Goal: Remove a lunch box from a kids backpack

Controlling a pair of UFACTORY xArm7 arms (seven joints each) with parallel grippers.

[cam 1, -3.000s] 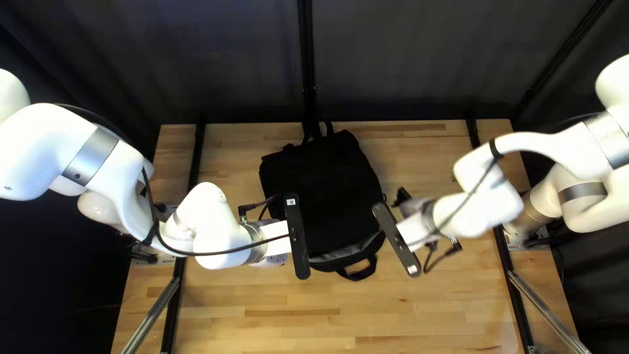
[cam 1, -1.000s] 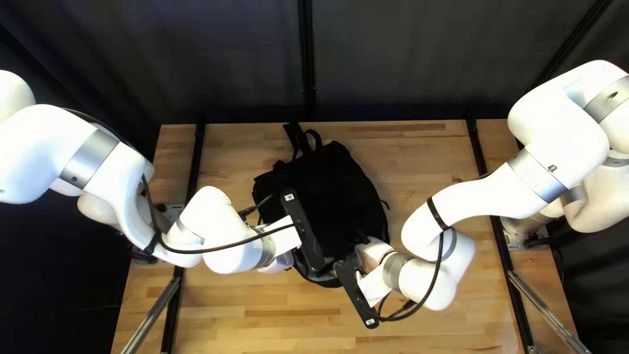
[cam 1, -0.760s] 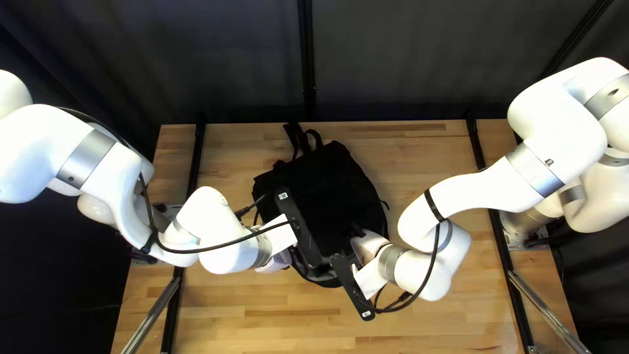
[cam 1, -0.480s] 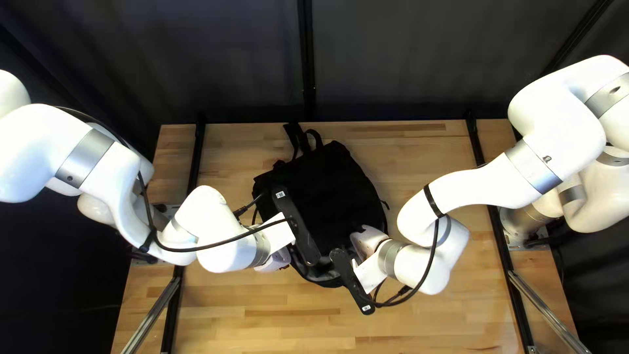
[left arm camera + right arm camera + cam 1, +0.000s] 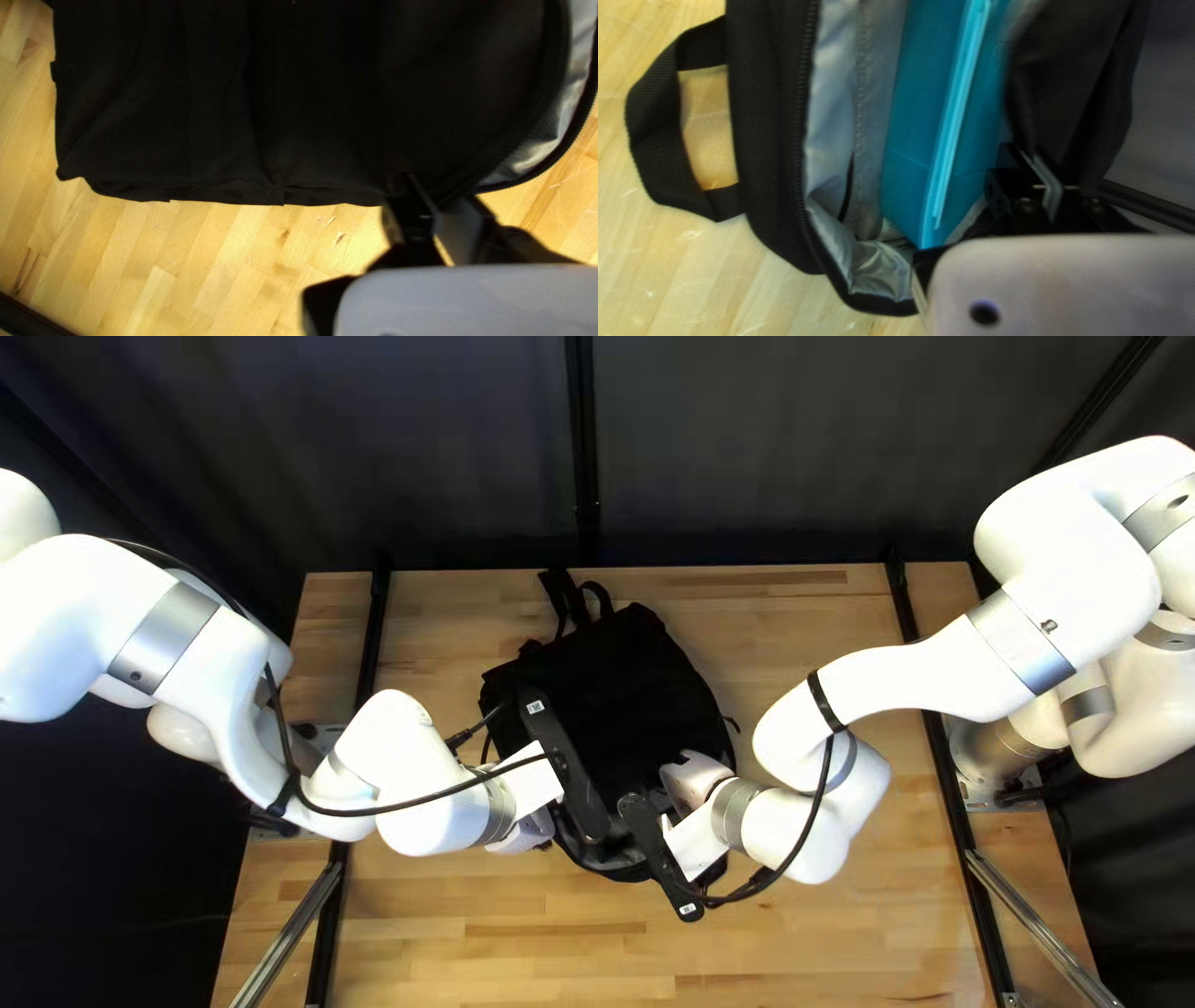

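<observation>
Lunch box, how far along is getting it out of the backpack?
Done: the backpack is open, showing grey lining. In hand: the left gripper and right gripper are at its black fabric; whether either holds it, I can't tell. Remaining: the teal box, apparently the one wanted, sits inside and must come out.

backpack point(image 5: 610, 697) nudged leftward, right arm point(image 5: 915, 688) now over it

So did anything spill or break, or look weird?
Nothing looks spilled or broken. The backpack lies a bit crooked on the table. It's open, so the blue box shows inside, but that isn't odd: the box is meant to come out.
</observation>
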